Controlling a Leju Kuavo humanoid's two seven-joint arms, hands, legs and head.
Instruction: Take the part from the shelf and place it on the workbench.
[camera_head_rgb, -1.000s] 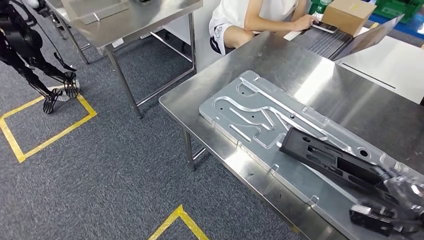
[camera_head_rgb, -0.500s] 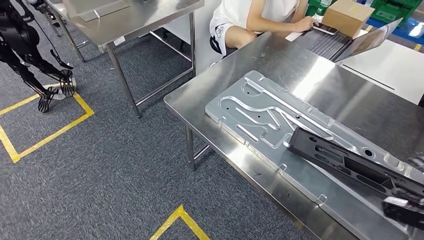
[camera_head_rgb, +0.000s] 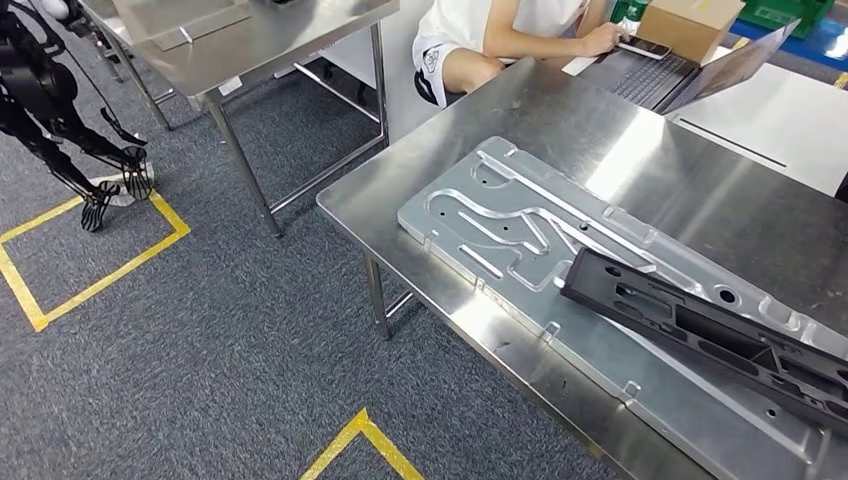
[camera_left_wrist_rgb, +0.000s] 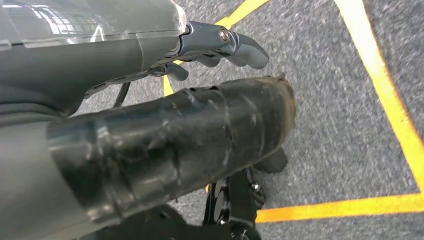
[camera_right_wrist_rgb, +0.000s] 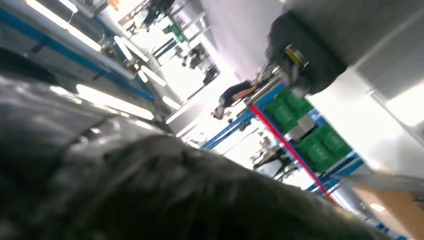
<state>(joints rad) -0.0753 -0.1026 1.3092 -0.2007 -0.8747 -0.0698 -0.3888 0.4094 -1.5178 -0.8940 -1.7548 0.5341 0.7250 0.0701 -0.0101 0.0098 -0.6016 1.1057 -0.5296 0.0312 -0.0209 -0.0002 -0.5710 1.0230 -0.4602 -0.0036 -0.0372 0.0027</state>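
A long black part (camera_head_rgb: 700, 335) lies flat on a machined aluminium plate (camera_head_rgb: 500, 225) on the steel workbench (camera_head_rgb: 560, 120), its near end running toward the right edge of the head view. Nothing touches it. My left hand (camera_left_wrist_rgb: 190, 115) hangs beside me over the grey carpet in the left wrist view; its fingers (camera_left_wrist_rgb: 225, 42) are apart and it holds nothing. My right hand (camera_right_wrist_rgb: 150, 190) is a dark blurred mass in the right wrist view, and its fingers cannot be made out.
A person (camera_head_rgb: 500, 30) sits at the bench's far side with a laptop (camera_head_rgb: 690, 70) and a cardboard box (camera_head_rgb: 690, 25). A second steel table (camera_head_rgb: 240, 40) stands at the back left. Yellow tape (camera_head_rgb: 100, 270) marks the carpet beside a black legged machine (camera_head_rgb: 60, 110).
My right hand was at the black part's near end and has drawn back out of the head view. The part stays on the plate. The camera shifted slightly.
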